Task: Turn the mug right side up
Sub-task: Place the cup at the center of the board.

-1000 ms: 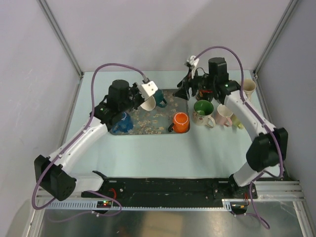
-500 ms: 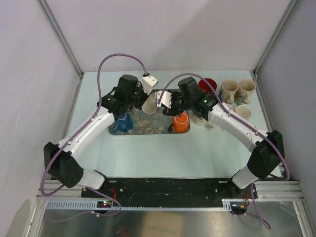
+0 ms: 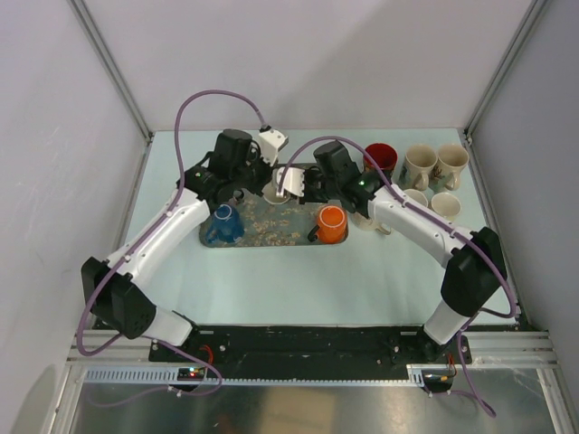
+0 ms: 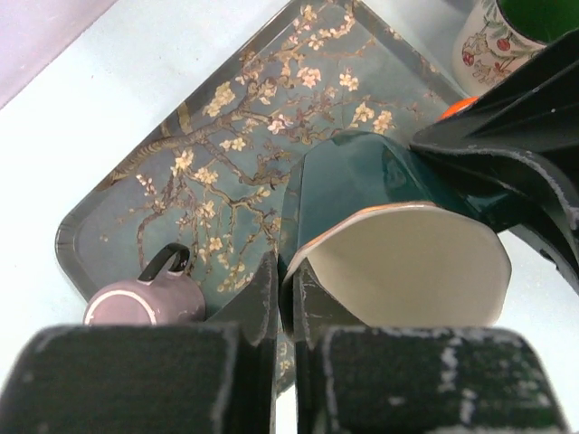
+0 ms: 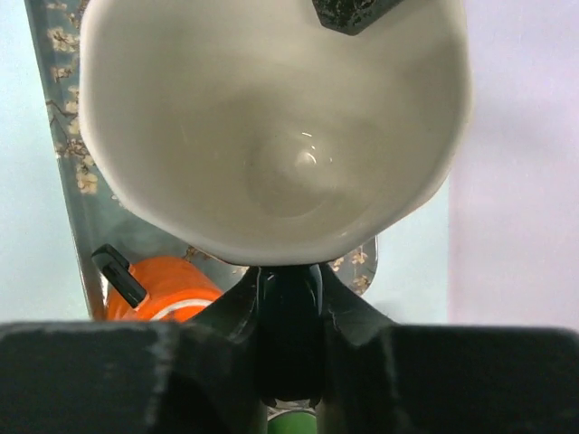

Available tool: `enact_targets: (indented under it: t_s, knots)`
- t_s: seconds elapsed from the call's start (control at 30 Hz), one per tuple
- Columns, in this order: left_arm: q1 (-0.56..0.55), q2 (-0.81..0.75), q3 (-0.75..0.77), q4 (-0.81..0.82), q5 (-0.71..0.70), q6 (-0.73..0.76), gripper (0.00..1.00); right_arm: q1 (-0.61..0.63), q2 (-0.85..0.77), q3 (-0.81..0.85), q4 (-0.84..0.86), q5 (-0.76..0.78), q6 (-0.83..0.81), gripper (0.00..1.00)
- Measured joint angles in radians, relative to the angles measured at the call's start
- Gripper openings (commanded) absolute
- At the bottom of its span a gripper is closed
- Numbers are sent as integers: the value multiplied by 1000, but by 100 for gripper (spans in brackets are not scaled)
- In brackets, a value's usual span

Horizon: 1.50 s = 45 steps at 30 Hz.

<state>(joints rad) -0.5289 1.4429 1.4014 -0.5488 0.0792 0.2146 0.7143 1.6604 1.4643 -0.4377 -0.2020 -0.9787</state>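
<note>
Looking from above, you have the mug [image 3: 276, 190] held over the tray's [image 3: 271, 233] 12 o'clock edge, its mouth showing upward. Your left fingers [image 4: 264, 303] pinch its rim [image 4: 303, 258] from 9 o'clock. Your right fingers [image 5: 336, 303] stand narrow at 3 o'clock, apparently closed on the dark handle [image 5: 289, 339]. Both arms are equally near.

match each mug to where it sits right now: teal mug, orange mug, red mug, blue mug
Things
1. teal mug
2. orange mug
3. red mug
4. blue mug

Places
a. left end of the tray
b. on the table, past the tray's right end
c. gripped by the left claw and the right claw
d. right end of the tray

Pairs: 1-c, 2-d, 3-b, 4-a
</note>
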Motion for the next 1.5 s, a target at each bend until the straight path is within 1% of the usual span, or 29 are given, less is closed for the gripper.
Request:
enact_targets:
  t_s: [0.03,0.07,0.1,0.13,0.17,0.2,0.27,0.3,0.43,0.57,0.67,0.8,0.93,1.0,1.07,1.13,1.3,1.5]
  knots:
    - [2,3,3,-1,3,-6,31,0,0,0,0,3,2,2]
    - [4,6,5,-2,5,-9,46,-1,0,0,0,5,0,1]
    - [4,8,9,-1,9,-14,59,-5,0,0,-2,2,4,0]
    - [2,11,18,1,13,-18,69,-11,0,0,-8,1,8,0]
    - [5,12,30,6,-10,-34,77,-17,0,0,-25,-10,5,0]
    - [15,12,44,11,-11,-45,84,-25,-1,0,-43,-16,19,0]
    - [22,12,69,23,-27,-75,92,-49,-2,-5,-63,-29,44,0]
    - [25,12,80,31,-27,-93,95,-67,-6,-11,-68,-35,61,0]
    - [49,5,98,49,-20,-169,97,-167,-64,-66,-90,-77,138,0]
    - [84,0,98,53,-20,-208,95,-341,-182,-126,-121,-140,263,0]
    - [92,0,98,53,-15,-224,94,-508,-279,-158,-126,-181,365,0]
    - [92,0,98,53,6,-241,93,-798,-410,-208,-128,-212,504,0]
    - [92,1,95,55,17,-246,92,-1061,-484,-259,-135,-212,601,0]
    - [92,0,92,56,27,-251,92,-1154,-499,-296,-136,-205,631,0]
    - [92,1,90,57,35,-253,92,-1207,-500,-330,-136,-196,645,0]
    - [92,1,89,58,41,-259,91,-1234,-497,-366,-138,-179,653,0]
    - [92,1,80,61,57,-263,91,-1263,-461,-428,-109,-134,670,0]
    - [93,0,61,61,56,-264,91,-1305,-371,-438,-31,-98,694,0]
